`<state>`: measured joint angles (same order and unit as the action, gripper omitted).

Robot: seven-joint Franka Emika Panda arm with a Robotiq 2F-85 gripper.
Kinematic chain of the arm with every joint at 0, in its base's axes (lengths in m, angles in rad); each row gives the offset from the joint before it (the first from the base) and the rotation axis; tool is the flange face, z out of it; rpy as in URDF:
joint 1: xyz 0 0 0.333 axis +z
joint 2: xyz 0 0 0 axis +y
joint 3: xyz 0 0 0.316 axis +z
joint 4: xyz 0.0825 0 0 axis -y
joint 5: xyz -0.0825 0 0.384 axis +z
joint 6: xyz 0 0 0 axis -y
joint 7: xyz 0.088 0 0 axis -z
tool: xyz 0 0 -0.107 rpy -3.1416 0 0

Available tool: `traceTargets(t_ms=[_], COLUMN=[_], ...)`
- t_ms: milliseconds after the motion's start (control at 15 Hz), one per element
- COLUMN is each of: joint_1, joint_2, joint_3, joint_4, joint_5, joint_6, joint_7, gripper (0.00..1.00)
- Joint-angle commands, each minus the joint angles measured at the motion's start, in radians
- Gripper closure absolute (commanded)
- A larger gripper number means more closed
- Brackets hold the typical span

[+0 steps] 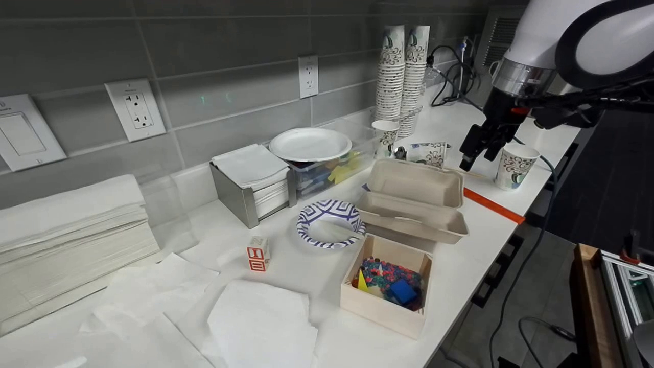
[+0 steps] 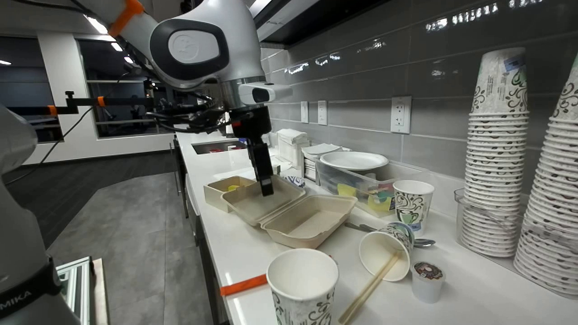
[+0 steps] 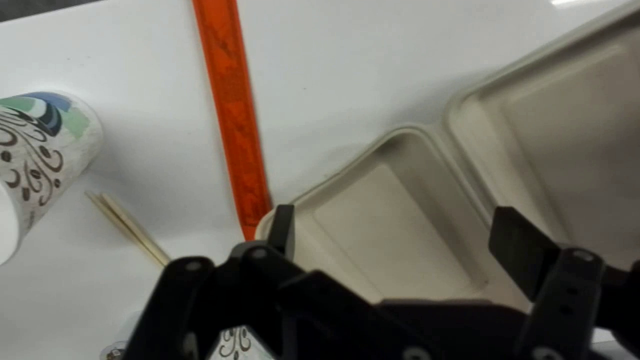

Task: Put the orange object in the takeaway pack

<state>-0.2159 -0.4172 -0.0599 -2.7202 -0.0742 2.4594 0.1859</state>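
The orange object (image 1: pixel 494 206) is a long, flat orange-red strip lying on the white counter beside the takeaway pack. It also shows in an exterior view (image 2: pixel 244 285), partly hidden behind a paper cup, and in the wrist view (image 3: pixel 232 110). The beige takeaway pack (image 1: pixel 416 184) lies open with both halves spread and looks empty; it also shows in an exterior view (image 2: pixel 311 221) and in the wrist view (image 3: pixel 560 130). My gripper (image 1: pixel 479 157) is open and empty, above the counter. In the wrist view my fingers (image 3: pixel 400 240) stand apart over the pack, right of the strip's end.
An upright paper cup (image 1: pixel 516 166) stands close to the strip. A tipped cup (image 2: pixel 388 253) with chopsticks (image 2: pixel 370 289) and a small pod (image 2: pixel 427 282) lie nearby. A cardboard box (image 1: pixel 386 286) and a patterned bowl (image 1: pixel 331 225) stand beside the pack. Tall cup stacks (image 1: pixel 391 76) stand by the wall.
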Motion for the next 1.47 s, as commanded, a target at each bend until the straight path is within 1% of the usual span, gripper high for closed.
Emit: traceTargets(t_ms=[0, 133, 267, 533, 600, 733, 933, 1000, 1133, 1200, 1333, 1400], joint_1=[-0.054, -0.08, -0.106, -0.116, -0.112, -0.093, -0.087, -0.085, -0.075, -0.069, -0.058, -0.053], joint_2=[0.067, 0.126, 0.175, 0.277, 0.303, 0.35, 0.416, 0.433, 0.459, 0.469, 0.475, 0.474], joint_3=[-0.05, -0.065, -0.063, -0.061, -0.068, -0.088, -0.111, -0.119, -0.13, -0.135, -0.136, -0.136], joint_4=[-0.032, -0.024, -0.028, -0.019, -0.014, -0.002, 0.024, 0.034, 0.05, 0.058, 0.07, 0.074], joint_5=[-0.059, -0.089, -0.137, -0.196, -0.197, -0.16, -0.15, -0.151, -0.127, -0.116, -0.093, -0.085], joint_6=[0.108, 0.154, 0.185, 0.243, 0.257, 0.276, 0.298, 0.301, 0.301, 0.294, 0.282, 0.273], joint_7=[-0.048, -0.056, -0.039, 0.0, 0.001, -0.031, -0.039, -0.042, -0.059, -0.067, -0.081, -0.084], gripper=[0.0, 0.0, 0.0, 0.0, 0.0, 0.0, 0.0, 0.08, 0.32, 0.42, 0.56, 0.64])
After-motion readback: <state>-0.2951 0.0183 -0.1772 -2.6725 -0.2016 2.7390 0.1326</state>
